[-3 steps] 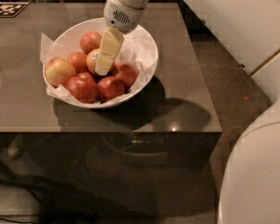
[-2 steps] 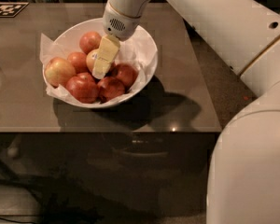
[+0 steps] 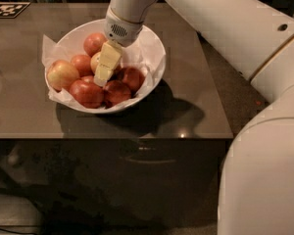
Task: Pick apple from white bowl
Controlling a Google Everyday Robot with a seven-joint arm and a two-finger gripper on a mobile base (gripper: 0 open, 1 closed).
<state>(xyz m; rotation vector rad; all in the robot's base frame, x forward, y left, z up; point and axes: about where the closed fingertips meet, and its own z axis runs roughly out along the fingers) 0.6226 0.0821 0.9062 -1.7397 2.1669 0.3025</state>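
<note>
Pincer (image 3: 104,71) is down inside the white bowl (image 3: 154,43), pale fingers pointing toward 7 o'clock, tips set among the fruit near the bowl's centre. Against the view a second ago the arm has swung further across the bench (image 3: 196,97) and the pincer has sunk lower and a little toward 6 o'clock; the fruit itself has not shifted.

The apple (image 3: 95,61), yellow-orange, lies right behind the fingers at bowl centre, mostly covered by them. Only a sliver shows on the 9 o'clock side. No sticker visible from here.

Finger state: cannot tell. The two fingers overlap as one pale block, so no gap or clamp can be read.

Other contents:
- yellow-pink apple (image 3: 61,74) at 9 o'clock against the rim
- red apples (image 3: 86,92) along 6 to 4 o'clock
- one more red apple (image 3: 94,42) at 12 o'clock
- crumpled paper (image 3: 49,47) lining, sticking out past the rim at 10 o'clock

Judgement: descent looks close to done, grasp step is at hand, lift not begun. Risk: neighbours sit touching the target, so the fingers may wedge on a red one or roll the target aside.
</note>
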